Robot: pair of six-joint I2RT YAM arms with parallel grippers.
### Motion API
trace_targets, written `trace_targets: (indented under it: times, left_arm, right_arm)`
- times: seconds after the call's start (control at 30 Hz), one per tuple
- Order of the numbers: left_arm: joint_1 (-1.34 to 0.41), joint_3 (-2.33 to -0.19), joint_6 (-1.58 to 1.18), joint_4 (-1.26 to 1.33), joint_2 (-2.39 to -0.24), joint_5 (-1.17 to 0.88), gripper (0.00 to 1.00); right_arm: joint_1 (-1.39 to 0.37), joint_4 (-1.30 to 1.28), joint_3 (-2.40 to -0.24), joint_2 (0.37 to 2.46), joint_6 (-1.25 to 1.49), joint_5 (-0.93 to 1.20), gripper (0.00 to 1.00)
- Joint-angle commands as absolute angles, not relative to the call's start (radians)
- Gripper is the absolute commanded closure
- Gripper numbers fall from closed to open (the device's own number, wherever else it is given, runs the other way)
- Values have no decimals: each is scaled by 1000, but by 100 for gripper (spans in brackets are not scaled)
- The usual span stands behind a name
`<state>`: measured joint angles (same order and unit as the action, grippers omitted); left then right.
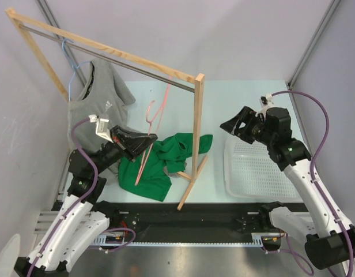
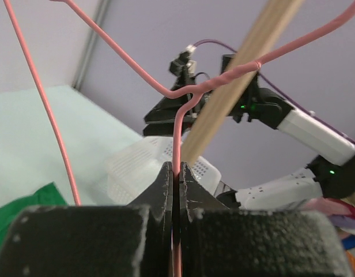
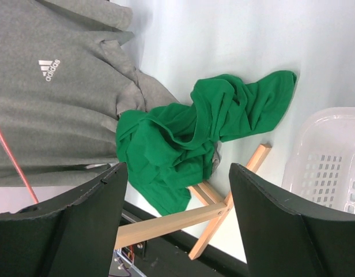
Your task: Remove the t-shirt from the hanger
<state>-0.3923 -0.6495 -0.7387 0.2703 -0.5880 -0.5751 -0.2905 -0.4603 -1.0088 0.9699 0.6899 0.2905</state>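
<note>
At left wrist: left hand (image 2: 176, 171) pinches pink hanger (image 2: 176, 130) | right wrist: right hand (image 3: 174, 176) spread, green t-shirt (image 3: 183, 135) heaped

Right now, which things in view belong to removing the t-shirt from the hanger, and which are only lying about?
For the job: pink hanger, clamped in the shut left gripper; green t-shirt, heaped on the table, off the hanger.
Just lying about: grey t-shirt hanging on the wooden rack; white basket; right gripper, open.
</note>
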Motion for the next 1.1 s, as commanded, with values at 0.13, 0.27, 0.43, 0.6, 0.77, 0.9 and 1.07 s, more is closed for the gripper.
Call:
trace_targets:
  times: [0.13, 0.27, 0.43, 0.6, 0.77, 0.9, 1.07]
  left_arm:
    - [-403, -673, -888, 699, -633, -759, 100]
    - [-455, -722, -877, 702, -693, -767, 100]
    - [-503, -781, -871, 719, -753, -747, 100]
    - [-546, -833, -862, 735, -827, -739, 100]
    - [-572, -857, -859, 700, -868, -707, 100]
    - [-597, -874, -857, 669, -899, -657, 100]
    - [-643, -884, -856, 677, -923, -621, 100]
  right_arm:
    - [-287, -479, -1042, 881, 724, 262, 24]
    - [-287, -486, -1055, 877, 727, 267, 24]
    - [-288, -514, -1072, 871, 719, 262, 24]
    - [-288, -526, -1078, 865, 712, 255, 24]
    - [-288, -532, -1095, 868, 709, 255, 24]
    - [-285, -532, -1101, 870, 709, 253, 24]
    - [-287, -538, -1104, 868, 706, 255, 24]
